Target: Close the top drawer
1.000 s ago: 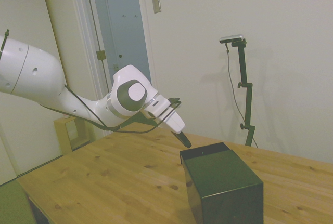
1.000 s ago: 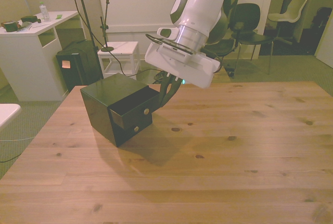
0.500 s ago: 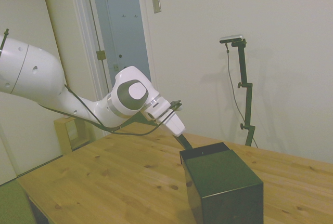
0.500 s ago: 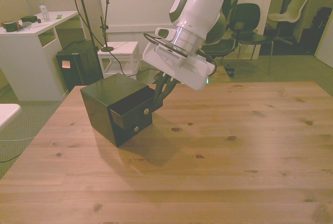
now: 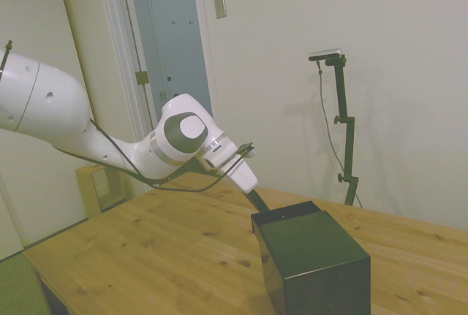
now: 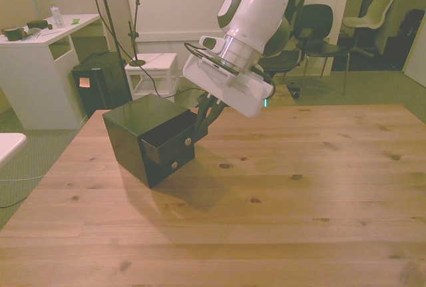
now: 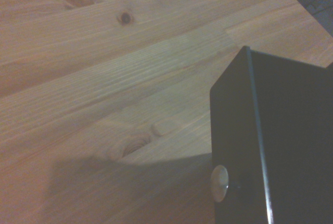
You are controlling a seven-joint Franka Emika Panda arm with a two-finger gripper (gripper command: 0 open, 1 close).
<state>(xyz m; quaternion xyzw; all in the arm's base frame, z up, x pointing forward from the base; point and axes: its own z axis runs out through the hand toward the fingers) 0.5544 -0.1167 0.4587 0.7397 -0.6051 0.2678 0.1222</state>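
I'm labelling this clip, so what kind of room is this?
Probably an office or lab room: a wooden table with a black cabinet, a white desk and office chairs behind, a door.

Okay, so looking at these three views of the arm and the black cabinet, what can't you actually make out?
- Whether the claw is open or shut: its dark fingers merge with the black cabinet in the front view; the side view shows them as one dark shape.
- Whether it touches the top drawer: same dark-on-dark overlap.
- Drawer fronts: the side view shows only the cabinet's plain faces.
- Which drawer the knob belongs to: the wrist view is close and cropped.
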